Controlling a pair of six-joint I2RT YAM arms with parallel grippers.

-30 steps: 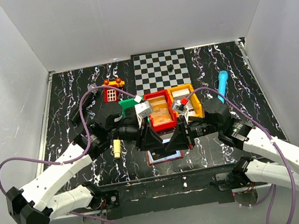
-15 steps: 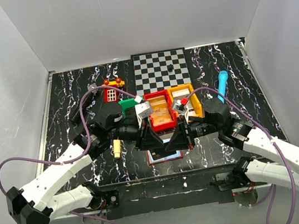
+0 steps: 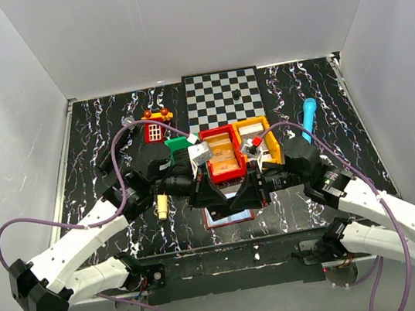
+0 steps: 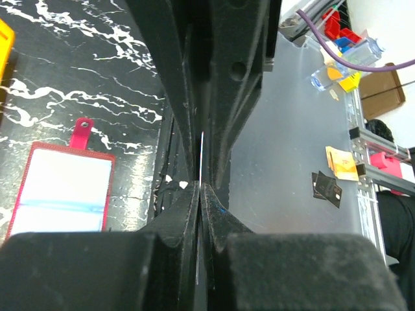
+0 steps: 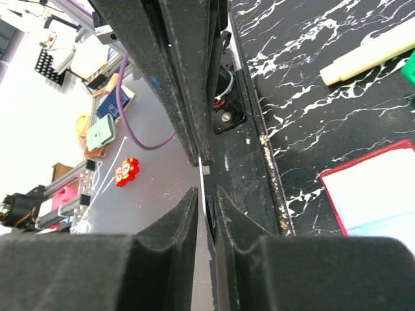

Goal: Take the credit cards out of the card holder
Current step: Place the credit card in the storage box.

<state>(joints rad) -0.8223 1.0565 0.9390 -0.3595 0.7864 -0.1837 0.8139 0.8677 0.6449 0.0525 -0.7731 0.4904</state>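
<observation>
Both grippers meet tip to tip over the table's near middle, just above the card holder (image 3: 224,217). It lies open and flat, dark red with pale shiny sleeves (image 4: 61,188) and a red tab (image 4: 81,133). My left gripper (image 4: 200,184) is shut on a credit card (image 4: 201,162), seen edge-on as a thin pale line. My right gripper (image 5: 206,191) faces it with its jaws slightly apart. The same card's edge (image 5: 201,182) runs between them with a narrow gap. The card's colour is black.
Red bin (image 3: 221,153), yellow bin (image 3: 260,140) and green bin (image 3: 179,146) stand just behind the grippers, with a chessboard (image 3: 224,98) beyond. A cream marker (image 3: 163,206) lies left of the holder, a blue marker (image 3: 309,118) at the right. The table's front edge is close.
My left jaws have closed onto the card. My right jaws have eased apart a little around it. Both arms stay almost in place.
</observation>
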